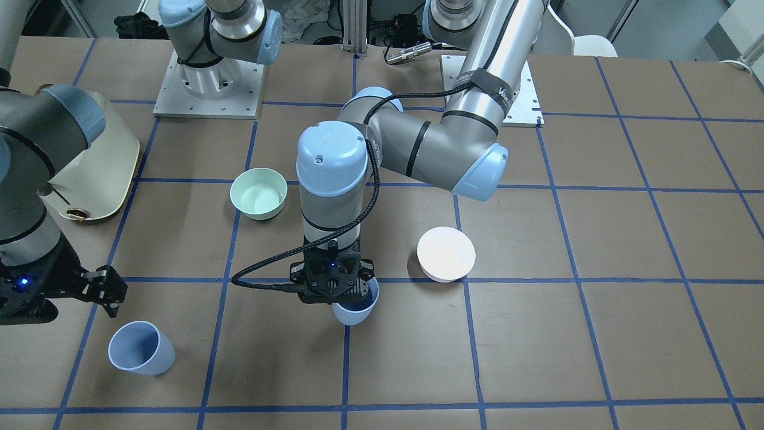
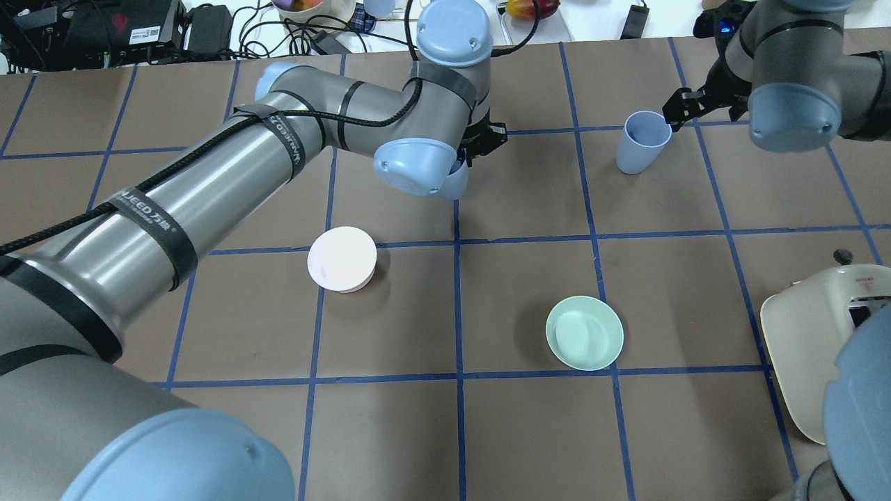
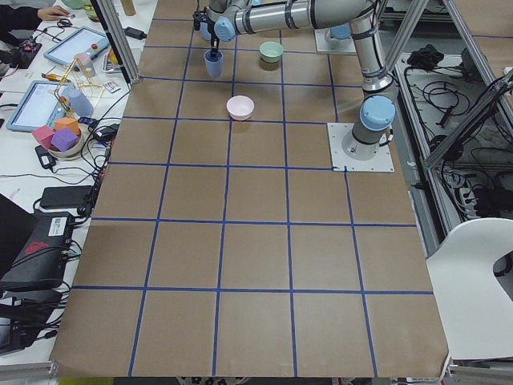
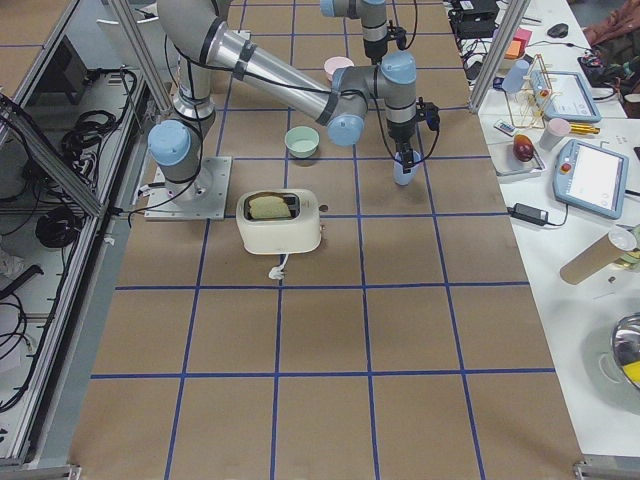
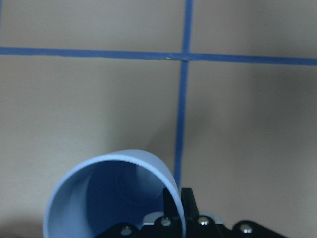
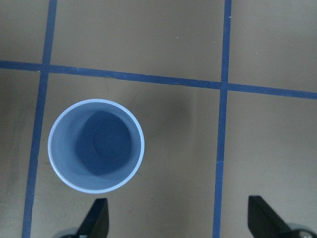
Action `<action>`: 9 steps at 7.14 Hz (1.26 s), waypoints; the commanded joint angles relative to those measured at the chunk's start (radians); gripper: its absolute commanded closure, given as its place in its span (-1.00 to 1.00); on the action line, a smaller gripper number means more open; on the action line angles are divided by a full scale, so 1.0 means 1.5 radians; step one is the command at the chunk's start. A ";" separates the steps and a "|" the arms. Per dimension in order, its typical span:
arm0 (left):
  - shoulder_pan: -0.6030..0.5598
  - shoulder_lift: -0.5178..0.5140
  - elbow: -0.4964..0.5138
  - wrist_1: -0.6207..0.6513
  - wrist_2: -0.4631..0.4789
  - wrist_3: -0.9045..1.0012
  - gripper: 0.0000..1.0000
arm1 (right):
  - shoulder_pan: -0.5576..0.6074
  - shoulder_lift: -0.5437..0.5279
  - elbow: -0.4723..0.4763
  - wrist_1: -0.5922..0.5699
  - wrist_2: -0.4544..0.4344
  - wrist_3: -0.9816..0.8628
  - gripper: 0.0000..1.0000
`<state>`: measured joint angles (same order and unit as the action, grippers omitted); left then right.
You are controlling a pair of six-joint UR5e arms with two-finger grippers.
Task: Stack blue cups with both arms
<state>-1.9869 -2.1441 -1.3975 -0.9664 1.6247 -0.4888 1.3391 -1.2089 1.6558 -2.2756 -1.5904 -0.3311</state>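
Two smooth round bowls sit nearest on the brown bench [image 2: 529, 431]: the mint-green bowl [image 2: 585, 332] right, the pink bowl [image 2: 342, 259] left. Farther, two tapered plastic cups: the tilted cup [image 1: 356, 310], rim pinched by the left pincer [image 5: 177, 198]; the upright cup [image 2: 644, 142] just beside the spread-wide right pincer [image 6: 181, 220].

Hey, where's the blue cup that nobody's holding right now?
In the overhead view, the free blue cup stands upright at upper right, just beside the open right claw.

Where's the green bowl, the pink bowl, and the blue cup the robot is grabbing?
green bowl [image 2: 585, 332], overhead view, on its inside bottom.
pink bowl [image 2: 342, 259], overhead view, on its middle.
held blue cup [image 1: 357, 312], front-facing view, on its lower outside wall.
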 commanded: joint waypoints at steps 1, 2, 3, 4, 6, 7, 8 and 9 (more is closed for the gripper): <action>-0.010 -0.027 -0.004 0.023 0.002 -0.011 1.00 | 0.001 0.027 -0.016 -0.033 0.004 0.003 -1.00; -0.010 -0.031 -0.004 0.023 0.015 -0.004 1.00 | 0.001 0.040 -0.025 -0.040 0.037 0.007 -1.00; -0.010 -0.038 -0.004 0.023 0.017 -0.005 1.00 | 0.001 0.047 -0.034 -0.040 0.046 0.008 -1.00; -0.010 -0.041 -0.006 0.024 0.021 -0.004 1.00 | 0.001 0.060 -0.032 -0.040 0.047 0.007 -1.00; -0.009 -0.045 -0.009 0.022 0.037 -0.005 -0.98 | 0.000 0.099 -0.031 -0.038 0.046 0.008 -1.00; -0.004 -0.032 0.001 0.016 0.041 -0.005 -1.00 | 0.000 0.101 -0.031 -0.038 0.047 0.003 -1.00; 0.011 -0.001 0.007 -0.028 0.032 -0.005 -1.00 | 0.001 0.103 -0.028 -0.036 0.047 0.005 -1.00; 0.030 0.052 0.037 -0.135 0.023 -0.004 -1.00 | 0.000 0.111 -0.027 -0.035 0.047 0.006 -0.88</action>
<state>-1.9717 -2.1439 -1.3808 -1.0240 1.6725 -0.4966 1.3396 -1.0539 1.6123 -2.3310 -1.5204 -0.3236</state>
